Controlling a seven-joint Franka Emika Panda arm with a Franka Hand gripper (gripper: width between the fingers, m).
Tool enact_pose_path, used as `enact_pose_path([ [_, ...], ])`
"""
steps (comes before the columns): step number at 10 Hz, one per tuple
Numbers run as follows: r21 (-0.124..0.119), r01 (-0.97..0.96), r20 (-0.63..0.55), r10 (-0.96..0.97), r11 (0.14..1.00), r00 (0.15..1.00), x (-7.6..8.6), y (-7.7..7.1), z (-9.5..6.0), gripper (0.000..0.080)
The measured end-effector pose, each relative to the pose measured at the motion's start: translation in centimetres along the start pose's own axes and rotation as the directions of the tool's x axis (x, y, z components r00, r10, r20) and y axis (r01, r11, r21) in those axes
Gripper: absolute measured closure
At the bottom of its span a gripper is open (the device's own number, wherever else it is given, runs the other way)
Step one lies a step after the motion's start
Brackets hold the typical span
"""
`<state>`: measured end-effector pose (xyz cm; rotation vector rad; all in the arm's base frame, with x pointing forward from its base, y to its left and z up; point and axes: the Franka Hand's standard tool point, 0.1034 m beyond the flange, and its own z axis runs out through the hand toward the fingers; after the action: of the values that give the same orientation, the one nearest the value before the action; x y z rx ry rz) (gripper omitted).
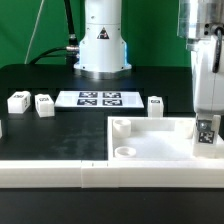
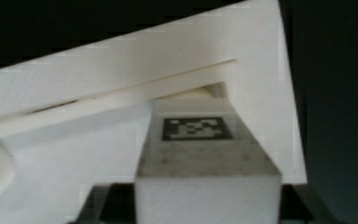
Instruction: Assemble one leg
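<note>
The black table (image 1: 40,140) fills the exterior view, with the robot's white base (image 1: 103,40) at 12 o'clock. The large white panel (image 1: 150,150) with its raised rim lies at 5 o'clock; a round socket (image 1: 125,152) sits in its near corner and a second socket (image 1: 121,125) in its far corner. A long white rail (image 1: 60,176) runs along 7 o'clock in line with the panel's front wall.

The marker board (image 1: 98,99) lies flat just in front of the base, carrying 4 tags. At 9 o'clock, 2 loose white blocks (image 1: 18,101) (image 1: 44,104) stand near each other, and another block (image 1: 155,104) sits at 2 o'clock of centre, between the marker board and the panel. These 3 stand well apart from the arm.

The gripper (image 1: 206,128) hangs at 3 o'clock over the panel's far right part, clamped on the leg (image 1: 206,132), whose tag faces the camera. In the wrist view the leg (image 2: 201,150) stands upright between the 2 dark fingers (image 2: 105,205), tag visible, with the panel's rim (image 2: 140,75) close behind it. Whether the leg's lower end touches the panel floor cannot be told.
</note>
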<state>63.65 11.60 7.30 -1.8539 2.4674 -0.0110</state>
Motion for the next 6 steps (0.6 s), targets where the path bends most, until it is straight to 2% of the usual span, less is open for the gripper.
enact_pose_path([
  [3, -0.008, -0.022, 0.02, 0.022, 1.0, 1.0, -0.2, 0.09, 0.04, 0.0508],
  [4, -0.008, -0.009, 0.022, 0.01, 1.0, 1.0, -0.24, 0.11, 0.04, 0.033],
  [5, -0.008, -0.009, 0.022, 0.009, 1.0, 1.0, -0.26, 0.13, 0.05, 0.0213],
  [6, -0.008, -0.008, 0.022, 0.009, 1.0, 1.0, -0.28, 0.13, 0.05, 0.0213],
])
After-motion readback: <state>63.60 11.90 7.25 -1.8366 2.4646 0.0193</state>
